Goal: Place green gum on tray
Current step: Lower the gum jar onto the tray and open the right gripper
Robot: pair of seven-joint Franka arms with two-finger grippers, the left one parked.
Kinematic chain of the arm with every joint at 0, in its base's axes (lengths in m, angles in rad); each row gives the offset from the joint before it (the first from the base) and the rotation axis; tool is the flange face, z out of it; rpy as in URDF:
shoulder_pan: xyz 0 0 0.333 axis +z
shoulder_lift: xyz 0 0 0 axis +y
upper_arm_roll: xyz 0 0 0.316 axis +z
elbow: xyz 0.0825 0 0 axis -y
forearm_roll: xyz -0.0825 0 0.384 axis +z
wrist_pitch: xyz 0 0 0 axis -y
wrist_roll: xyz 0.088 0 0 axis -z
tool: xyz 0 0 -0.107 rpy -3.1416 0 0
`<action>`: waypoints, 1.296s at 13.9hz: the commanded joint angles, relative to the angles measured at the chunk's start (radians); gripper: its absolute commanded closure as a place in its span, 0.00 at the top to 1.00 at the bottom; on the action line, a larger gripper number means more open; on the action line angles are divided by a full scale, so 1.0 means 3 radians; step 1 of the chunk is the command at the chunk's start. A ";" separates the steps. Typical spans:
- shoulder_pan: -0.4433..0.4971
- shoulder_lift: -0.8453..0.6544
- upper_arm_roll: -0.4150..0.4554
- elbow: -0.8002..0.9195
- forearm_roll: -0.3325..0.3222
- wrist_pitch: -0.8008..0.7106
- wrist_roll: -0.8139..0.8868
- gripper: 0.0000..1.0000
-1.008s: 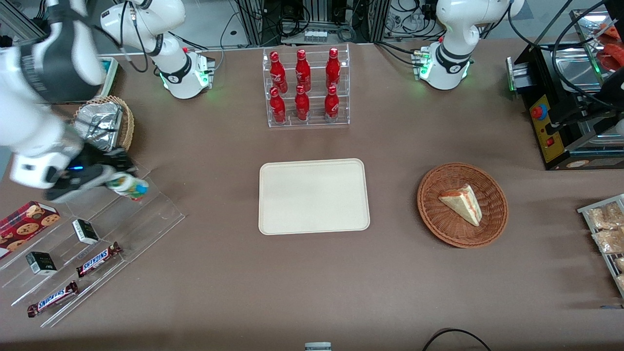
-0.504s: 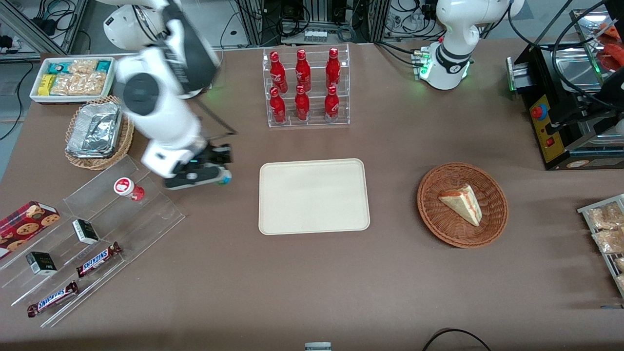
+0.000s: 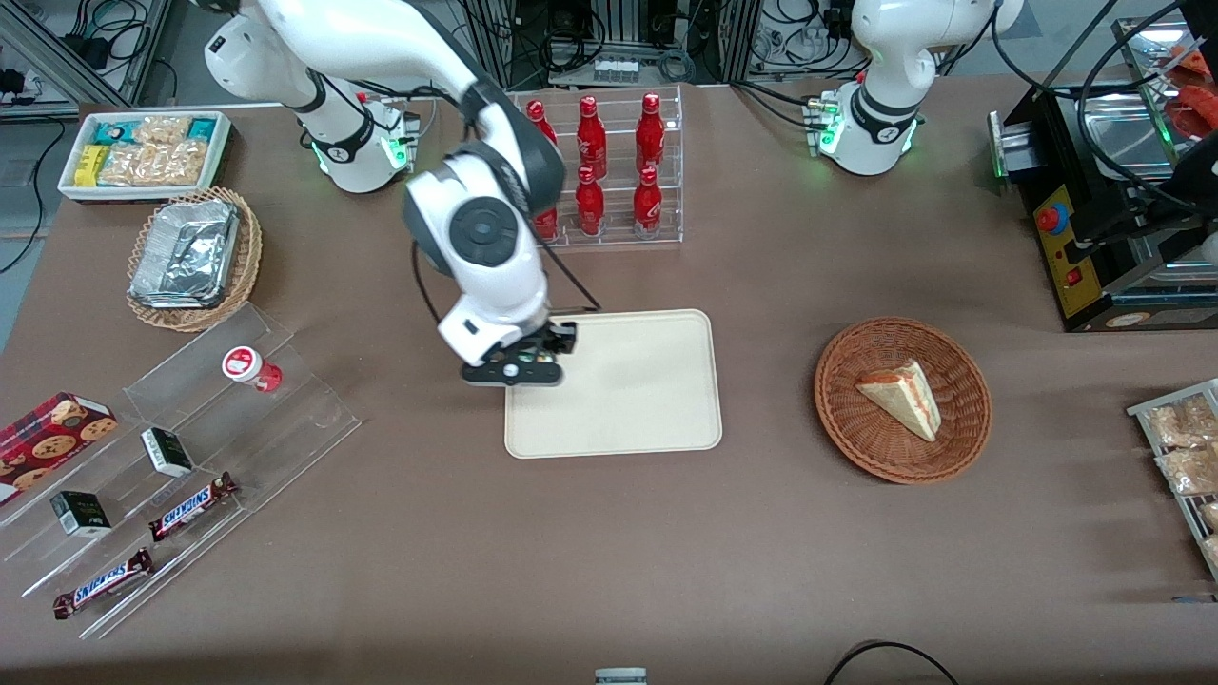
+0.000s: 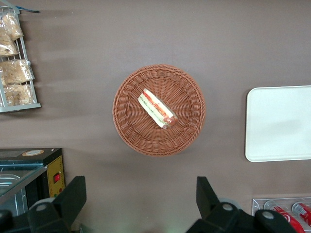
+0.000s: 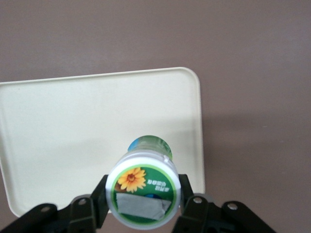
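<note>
The green gum looks like glossy plastic, its lid carrying a printed paper label with a flower. The gripper clamping it is matt black plastic with metal screws. The tray is smooth, matt, cream-coloured. The table wears a matt brown covering. The basket is rough woven wicker; the foil tray is crinkled, shiny metal.

You swung the end effector w/ green gum off the acrylic shelf twd the middle of the surface; it got over the tray edge, gum clamped, red bottle uncovered.
</note>
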State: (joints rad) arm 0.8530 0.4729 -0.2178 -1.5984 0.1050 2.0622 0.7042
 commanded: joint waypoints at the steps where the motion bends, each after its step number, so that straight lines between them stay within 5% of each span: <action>1: 0.0127 0.0340 0.0005 0.0163 0.0085 0.0334 0.0290 0.00; 15: 0.0403 0.0837 0.0066 0.0189 0.0095 0.0816 0.0593 0.00; 16: 0.0398 0.0842 0.0066 0.0189 0.0095 0.0816 0.0588 0.30; 17: 0.0398 0.0847 0.0066 0.0189 0.0095 0.0816 0.0588 0.99; 18: 0.0393 0.0842 0.0066 0.0189 0.0095 0.0816 0.0572 1.00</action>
State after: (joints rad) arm 0.9721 0.7062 -0.1952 -1.5728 0.1053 2.3046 0.8787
